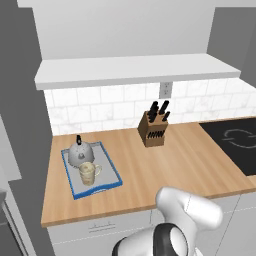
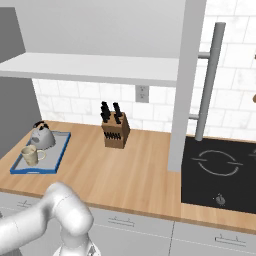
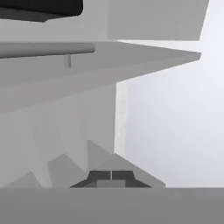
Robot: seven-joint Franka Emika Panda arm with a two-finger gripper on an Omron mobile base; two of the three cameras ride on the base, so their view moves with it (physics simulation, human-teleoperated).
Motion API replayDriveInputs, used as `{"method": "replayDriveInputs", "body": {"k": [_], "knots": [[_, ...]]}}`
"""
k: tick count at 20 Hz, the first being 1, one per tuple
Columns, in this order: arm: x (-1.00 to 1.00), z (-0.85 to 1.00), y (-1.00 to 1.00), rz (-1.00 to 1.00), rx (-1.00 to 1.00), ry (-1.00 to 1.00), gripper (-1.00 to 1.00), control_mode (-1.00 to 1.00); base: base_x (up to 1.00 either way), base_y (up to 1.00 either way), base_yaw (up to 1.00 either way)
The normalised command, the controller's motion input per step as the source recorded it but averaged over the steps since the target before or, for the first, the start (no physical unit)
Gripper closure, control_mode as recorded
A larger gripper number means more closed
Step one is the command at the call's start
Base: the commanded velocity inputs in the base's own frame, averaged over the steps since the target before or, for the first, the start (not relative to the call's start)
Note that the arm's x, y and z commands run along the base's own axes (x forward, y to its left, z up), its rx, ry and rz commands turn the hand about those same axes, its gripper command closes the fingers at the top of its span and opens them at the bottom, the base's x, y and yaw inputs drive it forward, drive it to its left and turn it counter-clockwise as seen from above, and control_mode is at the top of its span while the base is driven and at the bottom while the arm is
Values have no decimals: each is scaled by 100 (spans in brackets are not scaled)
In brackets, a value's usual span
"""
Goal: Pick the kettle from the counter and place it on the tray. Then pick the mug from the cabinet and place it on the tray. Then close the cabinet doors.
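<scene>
Kettle: the kettle (image 1: pixel 79 152) stands at the far end of the tray (image 1: pixel 111 167), upright, its black handle up; this step looks done.
Mug: the mug (image 1: pixel 88 173) stands on the same tray just in front of the kettle, handle turned toward the knife block (image 1: pixel 152 129) side; this step also looks done.
Tray: it lies on the left part of the counter (image 1: pixel 175 160), well apart from the knife block and the black cooktop (image 2: pixel 220 172).
Cabinet doors: one cabinet door (image 2: pixel 182 85) stands swung out edge-on over the counter in the right base view, its long silver bar handle (image 2: pixel 209 80) beside it; closing appears to be what is left. Whether the other door is shut cannot be told.
Gripper: the gripper (image 3: pixel 111 176) has its two dark tips pressed together with nothing between them.
Door relative to hand: in the hand view a pale grey panel (image 3: pixel 65 109) with a bar handle (image 3: pixel 48 49) lies ahead of and above the tips, apart from them; contact cannot be confirmed.
Judgement: the closed tips suit pushing the panel shut rather than grasping.
</scene>
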Motion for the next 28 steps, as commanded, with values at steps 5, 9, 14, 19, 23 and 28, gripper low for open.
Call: {"method": "replayDriveInputs", "body": {"k": [5, 9, 14, 19, 23, 28], "knots": [[73, -43, 14, 0, 0, 15, 100, -100, 0, 0, 0], [99, -70, 1, 0, 0, 14, 100, -100, 0, 0, 0], [79, -78, 25, 0, 0, 3, 100, -100, 0, 0, 0], [31, -37, 39, 1, 0, 0, 100, -100, 0, 0, 0], [23, 0, 3, 0, 0, 0, 100, -100, 0, 0, 0], [18, 8, -5, -2, 0, 3, 100, -100, 0, 0, 0]]}}
